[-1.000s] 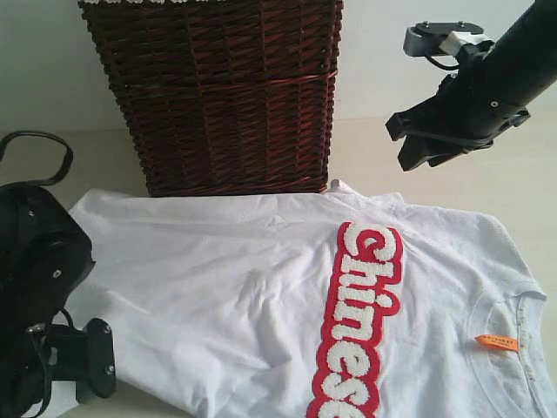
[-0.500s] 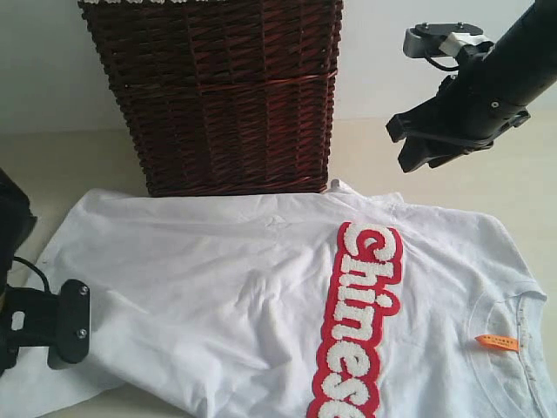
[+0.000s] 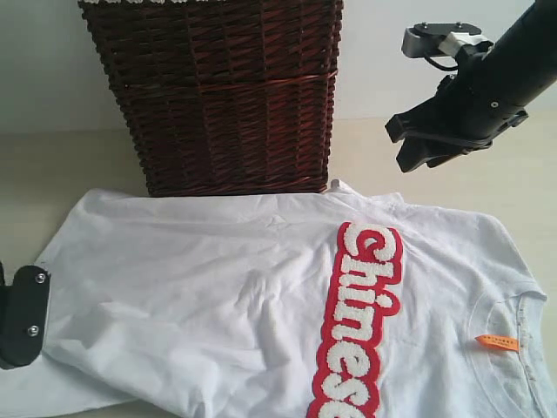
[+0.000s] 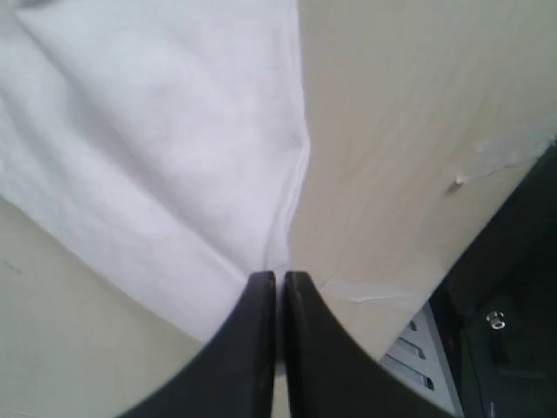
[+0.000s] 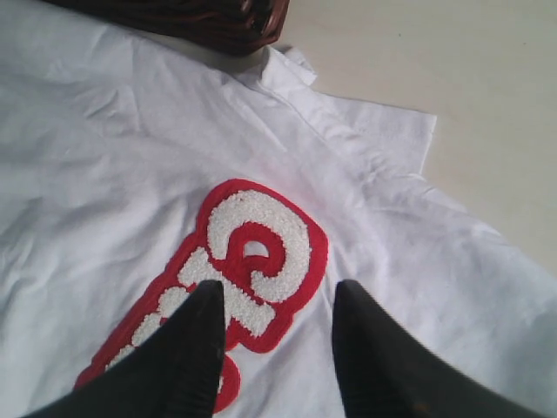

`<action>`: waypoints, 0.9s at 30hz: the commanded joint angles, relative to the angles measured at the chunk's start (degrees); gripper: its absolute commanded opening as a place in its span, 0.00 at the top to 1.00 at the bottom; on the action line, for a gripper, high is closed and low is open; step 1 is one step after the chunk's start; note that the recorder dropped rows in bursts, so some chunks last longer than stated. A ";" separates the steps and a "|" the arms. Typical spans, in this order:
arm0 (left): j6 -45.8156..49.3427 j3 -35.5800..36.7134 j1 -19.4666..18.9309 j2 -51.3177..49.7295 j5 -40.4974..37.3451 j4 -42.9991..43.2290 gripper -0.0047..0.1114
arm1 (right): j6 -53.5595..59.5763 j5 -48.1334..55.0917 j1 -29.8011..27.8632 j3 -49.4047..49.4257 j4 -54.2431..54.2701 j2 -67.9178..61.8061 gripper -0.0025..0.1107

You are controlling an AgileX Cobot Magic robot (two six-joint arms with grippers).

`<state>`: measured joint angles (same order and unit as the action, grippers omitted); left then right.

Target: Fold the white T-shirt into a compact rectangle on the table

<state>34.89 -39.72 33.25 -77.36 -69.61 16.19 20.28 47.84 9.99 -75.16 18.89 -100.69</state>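
Just behind the white T-shirt (image 3: pixel 218 296), a wicker basket (image 3: pixel 226 96), contents unseen.

This looks like a robotics lab bench staged as a laundry corner. A jointed black robot arm (image 3: pixel 509 65) with cabling reaches in at the upper right. A wide, bare pale cream table (image 3: pixel 61 161) meets a plain white wall (image 3: pixel 43 61). At top centre stands a dark brown woven wicker basket (image 3: pixel 226 96); a white cotton T-shirt (image 3: pixel 200 287) lies spread across the lower frame.
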 commanded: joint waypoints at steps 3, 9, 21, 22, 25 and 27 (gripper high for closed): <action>1.46 0.50 -0.13 8.26 -0.35 -1.52 0.96 | 0.62 -0.09 -0.01 -0.17 0.53 0.59 0.63; 4.46 0.59 -0.23 15.77 -0.35 -1.79 0.96 | 0.62 0.03 -0.01 -0.17 0.53 0.59 0.63; 12.93 9.36 -9.35 22.98 -0.35 -0.17 0.96 | 0.88 0.28 -0.01 -0.17 0.65 0.59 0.63; 13.07 11.20 -9.35 22.98 -0.35 1.46 0.96 | 0.88 0.26 -0.01 -0.17 0.77 0.59 0.63; 13.17 10.98 -9.35 22.81 -0.35 0.98 0.96 | 0.99 0.23 -0.01 -0.17 1.15 0.59 0.63; 14.12 10.98 -9.35 22.81 -0.35 0.47 0.96 | 0.99 0.23 -0.01 -0.17 1.54 0.59 0.63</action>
<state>47.77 -29.00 24.23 -54.78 -69.95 16.63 20.53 48.31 9.99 -75.16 19.73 -100.69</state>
